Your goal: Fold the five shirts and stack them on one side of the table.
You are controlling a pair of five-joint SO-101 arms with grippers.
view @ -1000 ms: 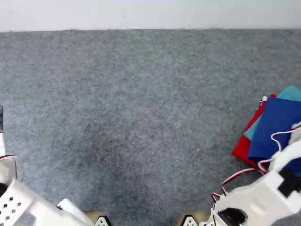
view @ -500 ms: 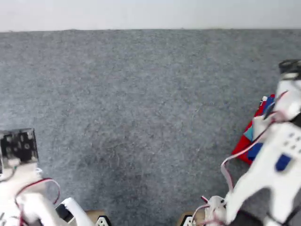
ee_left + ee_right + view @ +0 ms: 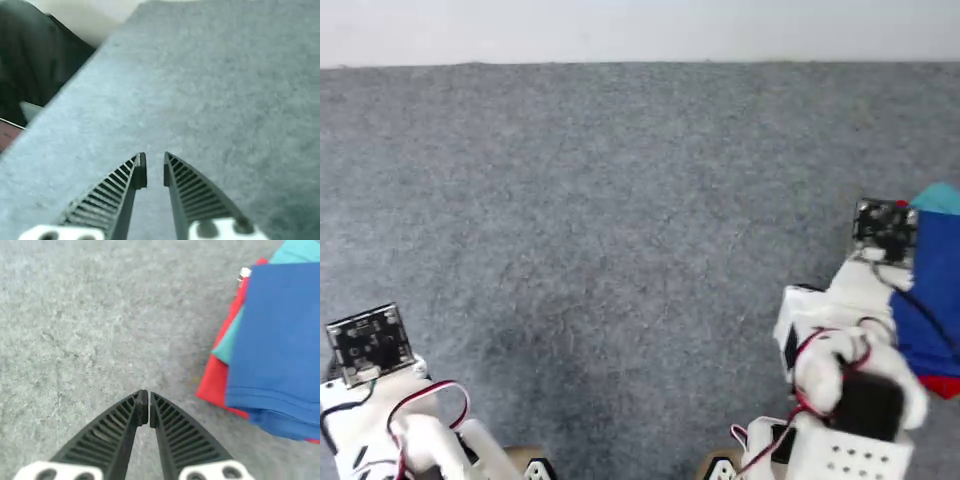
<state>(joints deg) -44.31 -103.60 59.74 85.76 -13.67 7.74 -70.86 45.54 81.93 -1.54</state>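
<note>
Grey, felt-like cloth (image 3: 620,200) covers the whole table, with a pale wall (image 3: 620,30) along the far edge. From where I stand, the folded shirts sit in one stack at the right-hand edge of the table. The blue shirt (image 3: 935,290) is on top, a teal shirt (image 3: 942,195) peeks out at the far end, and a red shirt (image 3: 940,385) lies underneath (three colours are all I can make out, so I cannot count the pile).

The right arm (image 3: 845,360) is just beside that stack and overlaps its near edge in the high view. The right gripper (image 3: 148,412) hangs over bare cloth close to the red shirt's corner (image 3: 212,385). Its ribbed black fingers (image 3: 120,435) are pressed almost tip to tip and hold nothing.

The left arm (image 3: 390,420) sits at the near left corner, well apart from the shirts. The left gripper (image 3: 154,172) points out over bare grey cloth towards the table's edge. Its fingers (image 3: 125,185) are parted by a narrow slit, with nothing between them.
</note>
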